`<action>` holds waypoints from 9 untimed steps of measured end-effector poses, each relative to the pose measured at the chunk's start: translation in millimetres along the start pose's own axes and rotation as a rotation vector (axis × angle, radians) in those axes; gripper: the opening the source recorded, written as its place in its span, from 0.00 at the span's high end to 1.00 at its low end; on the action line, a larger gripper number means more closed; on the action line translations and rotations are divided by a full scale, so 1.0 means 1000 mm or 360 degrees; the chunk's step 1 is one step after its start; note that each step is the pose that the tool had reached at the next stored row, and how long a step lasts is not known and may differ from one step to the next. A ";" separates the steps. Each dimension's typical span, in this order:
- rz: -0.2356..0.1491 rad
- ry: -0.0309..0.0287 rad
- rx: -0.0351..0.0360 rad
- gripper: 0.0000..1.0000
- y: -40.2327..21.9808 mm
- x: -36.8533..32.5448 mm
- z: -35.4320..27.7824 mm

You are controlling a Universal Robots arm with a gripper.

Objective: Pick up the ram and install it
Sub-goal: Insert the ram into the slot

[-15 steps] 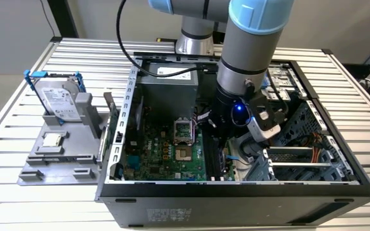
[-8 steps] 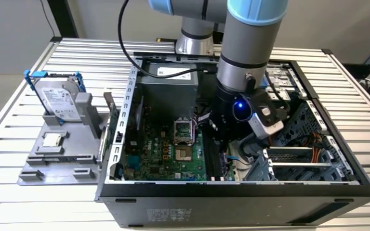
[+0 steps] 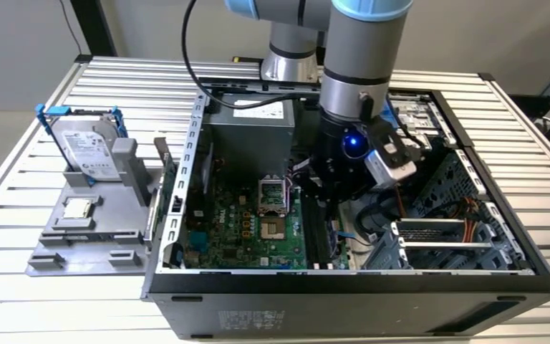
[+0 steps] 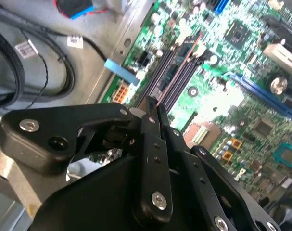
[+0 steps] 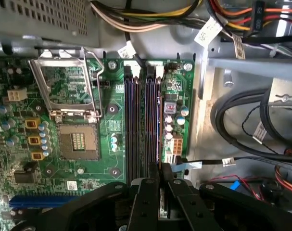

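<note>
My gripper (image 3: 318, 197) reaches down inside the open computer case (image 3: 198, 143), over the green motherboard (image 3: 246, 229). In both wrist views the black fingers (image 4: 153, 144) stand shut on the ram (image 4: 179, 70), seen edge-on as a thin pinkish strip. The ram (image 5: 158, 130) runs lengthwise along the outermost of the dark memory slots (image 5: 136, 130), on the side away from the processor socket (image 5: 78, 139). Whether it is seated in the slot or just above it I cannot tell. My gripper (image 5: 160, 173) grips the stick near one end.
On the exterior view's left, a grey holder (image 3: 84, 236) carries a silver hard drive (image 3: 89, 147) in a blue bracket and a small square chip (image 3: 77, 208). Cable bundles (image 5: 251, 125) and a drive cage (image 3: 437, 236) crowd the case beside the slots. The power supply (image 3: 251, 122) sits behind.
</note>
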State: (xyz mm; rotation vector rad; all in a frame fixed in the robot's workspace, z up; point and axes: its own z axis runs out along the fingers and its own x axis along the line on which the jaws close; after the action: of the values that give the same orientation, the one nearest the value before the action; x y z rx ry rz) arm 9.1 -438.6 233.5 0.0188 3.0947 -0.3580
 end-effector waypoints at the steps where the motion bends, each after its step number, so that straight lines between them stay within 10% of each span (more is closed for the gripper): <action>1: 0.0000 -0.00002 0.0000 1.00 0.0001 0.0000 0.0005; 9: 0.0000 -0.00002 0.0013 1.00 0.0066 -0.0010 0.0062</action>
State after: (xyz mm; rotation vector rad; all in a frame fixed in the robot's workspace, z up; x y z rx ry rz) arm 10.3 -433.6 226.0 0.0187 3.0933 -0.3702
